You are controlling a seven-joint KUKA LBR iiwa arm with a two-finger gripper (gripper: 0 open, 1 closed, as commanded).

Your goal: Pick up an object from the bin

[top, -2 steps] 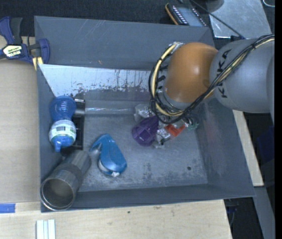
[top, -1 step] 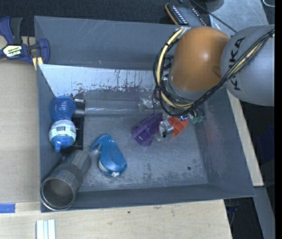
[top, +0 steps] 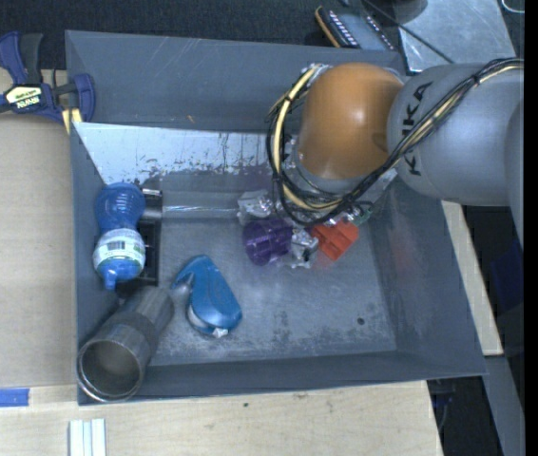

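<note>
Right now your pincer (top: 299,245) sits low in the middle of the bin (top: 345,302); a purple translucent piece (top: 266,241) lies just beside it toward the view's left, a red-orange block (top: 337,238) just right; spread or pinching, you cannot tell.

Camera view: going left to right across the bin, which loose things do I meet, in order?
blue plastic bottle → blue oval thing → purple translucent thing → red-orange thing. The metal cup spans the same stretch as the bottle, so it is left out of the order.
</note>
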